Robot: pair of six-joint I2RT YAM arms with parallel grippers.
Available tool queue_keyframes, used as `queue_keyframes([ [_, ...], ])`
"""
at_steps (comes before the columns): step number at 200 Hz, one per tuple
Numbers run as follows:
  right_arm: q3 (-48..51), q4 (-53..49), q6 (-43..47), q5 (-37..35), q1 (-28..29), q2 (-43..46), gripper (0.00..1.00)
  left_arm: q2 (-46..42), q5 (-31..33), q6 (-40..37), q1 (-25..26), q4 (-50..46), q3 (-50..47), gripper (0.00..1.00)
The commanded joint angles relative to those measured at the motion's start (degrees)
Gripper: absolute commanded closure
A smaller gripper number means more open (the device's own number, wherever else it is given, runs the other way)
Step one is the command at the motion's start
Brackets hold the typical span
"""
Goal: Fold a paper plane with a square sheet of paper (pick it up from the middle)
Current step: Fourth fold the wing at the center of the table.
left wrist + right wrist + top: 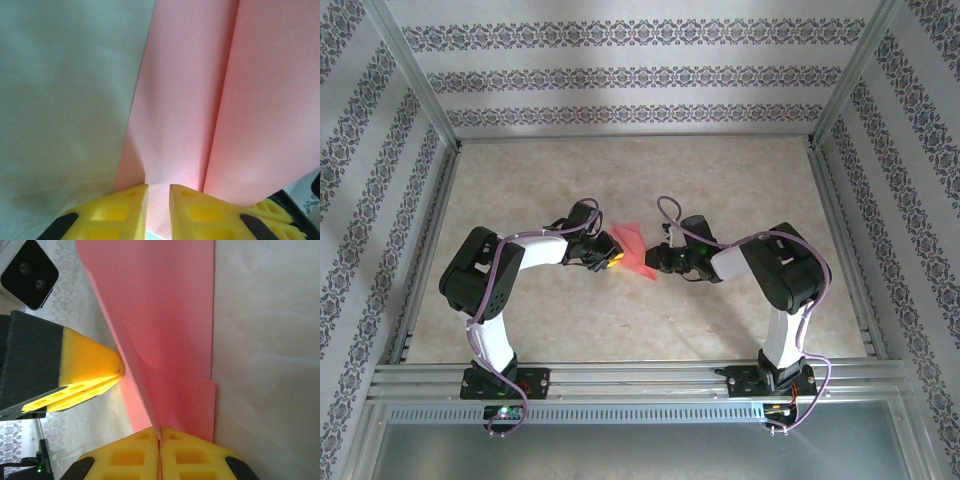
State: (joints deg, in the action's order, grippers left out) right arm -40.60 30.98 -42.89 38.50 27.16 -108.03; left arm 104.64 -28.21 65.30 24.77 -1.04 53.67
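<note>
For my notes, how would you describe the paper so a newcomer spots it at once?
On the beige table, look to the middle, where the left gripper and right gripper meet. Held between them is the pink-red paper, a creased, pointed sheet and the only pink-red thing there.

walls [640, 75]: floral-striped | tabletop [720, 180]: beige marbled | frame [415, 75]: aluminium

You find open tabletop [620, 170] beyond and outside both arms; between left claw [609, 262] and right claw [656, 263], the raised sheet of paper [632, 243] bars the gap.
</note>
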Motion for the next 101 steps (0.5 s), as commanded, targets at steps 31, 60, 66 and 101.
queue_keyframes([
  [31, -0.5, -0.6, -3.5, 2.5, -1.4, -3.0, 0.91, -3.0, -4.4, -4.7, 0.6, 6.0, 1.9, 0.80],
  [60, -0.7, -0.5, -4.2, 3.0, -1.7, -3.9, 0.91, -1.5, -6.9, -3.7, 0.6, 10.5, 2.0, 0.79],
  [66, -0.8, -0.5, -4.2, 3.1, -1.7, -4.0, 0.91, -1.0, -7.3, -3.3, 0.6, 11.6, 2.1, 0.78],
  [101, -1.0, -0.6, -4.6, 3.3, -1.9, -4.5, 0.91, 1.8, -8.4, -2.0, 0.7, 14.0, 2.5, 0.74],
])
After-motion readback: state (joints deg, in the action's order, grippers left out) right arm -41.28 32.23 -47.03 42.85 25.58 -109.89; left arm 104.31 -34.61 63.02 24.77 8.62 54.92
